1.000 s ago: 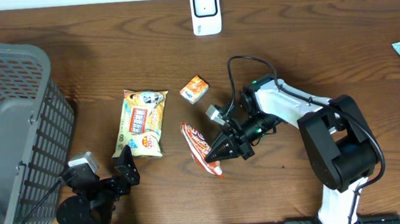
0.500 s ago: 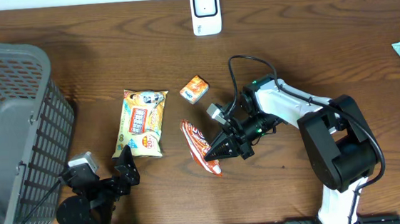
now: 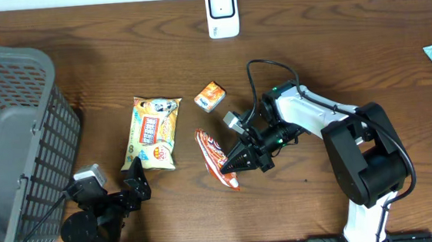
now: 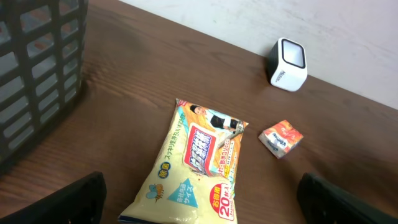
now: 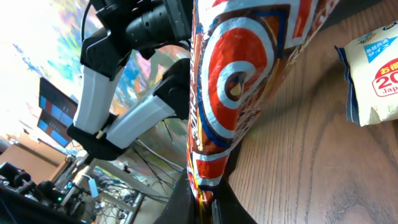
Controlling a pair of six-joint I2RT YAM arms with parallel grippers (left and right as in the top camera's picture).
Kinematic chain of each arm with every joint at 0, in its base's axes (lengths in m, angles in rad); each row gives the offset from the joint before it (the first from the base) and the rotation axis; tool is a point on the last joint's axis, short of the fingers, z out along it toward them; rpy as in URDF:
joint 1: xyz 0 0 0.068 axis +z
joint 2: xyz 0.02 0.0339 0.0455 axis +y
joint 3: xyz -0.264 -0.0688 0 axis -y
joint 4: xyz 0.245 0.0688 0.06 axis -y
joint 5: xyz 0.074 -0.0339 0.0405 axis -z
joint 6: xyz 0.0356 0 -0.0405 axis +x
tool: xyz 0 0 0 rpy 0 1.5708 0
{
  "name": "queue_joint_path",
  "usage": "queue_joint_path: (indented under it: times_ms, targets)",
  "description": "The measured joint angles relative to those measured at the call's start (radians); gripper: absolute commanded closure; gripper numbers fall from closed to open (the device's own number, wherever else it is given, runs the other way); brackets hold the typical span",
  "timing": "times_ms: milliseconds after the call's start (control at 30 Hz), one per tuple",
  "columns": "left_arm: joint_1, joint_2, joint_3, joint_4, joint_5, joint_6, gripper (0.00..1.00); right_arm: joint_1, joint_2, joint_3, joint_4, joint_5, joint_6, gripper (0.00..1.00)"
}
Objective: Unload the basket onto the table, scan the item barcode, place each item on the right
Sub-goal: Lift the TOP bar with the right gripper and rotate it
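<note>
Right fingers [image 3: 238, 159] are clamping the snack packet [image 3: 212, 152]; left fingers [image 4: 81, 200] are spread.
We are planning to face its barcode toward the twelve-o'clock scanner [image 3: 222, 12].

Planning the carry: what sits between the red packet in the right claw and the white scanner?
The overhead view shows the small orange box lying roughly on that line; nothing else between red packet and scanner.
</note>
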Motion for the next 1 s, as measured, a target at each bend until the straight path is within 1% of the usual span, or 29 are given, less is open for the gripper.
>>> queue_joint_path:
  times_ms: [433,633,733,767,800,833,867,900,933,1000]
  targets:
    - [0.000,0.000,0.000,0.000,0.000,0.000,0.02,0.000,0.000,0.000,0.001,0.029,-0.001,0.99]
    - [0.000,0.000,0.000,0.000,0.000,0.000,0.02,0.010,0.000,0.000,0.068,0.093,-0.003,0.99]
    - [0.000,0.000,0.000,0.000,0.000,0.000,0.02,0.010,0.000,0.000,0.141,0.127,0.002,0.99]
    - [0.000,0.000,0.000,0.000,0.000,0.000,0.02,0.010,0.000,-0.002,0.198,0.151,0.032,0.99]
    - [0.000,0.000,0.000,0.000,0.000,0.000,0.02,0.010,0.000,-0.006,0.285,0.177,0.092,0.99]
    - [0.000,0.000,0.000,0.000,0.000,0.000,0.02,0.010,0.000,-0.004,0.330,0.199,0.131,0.99]
    - [0.000,0.000,0.000,0.000,0.000,0.000,0.02,0.010,0.001,-0.006,0.382,0.232,0.201,0.99]
    - [0.000,0.000,0.000,0.000,0.000,0.000,0.03,0.010,0.000,-0.008,0.487,0.280,0.310,0.99]
    - [0.000,0.000,0.000,0.000,0.000,0.000,0.02,0.010,0.002,-0.006,0.552,0.313,0.381,0.99]
    - [0.000,0.000,0.000,0.000,0.000,0.000,0.02,0.010,0.002,-0.003,0.657,0.389,0.572,0.99]
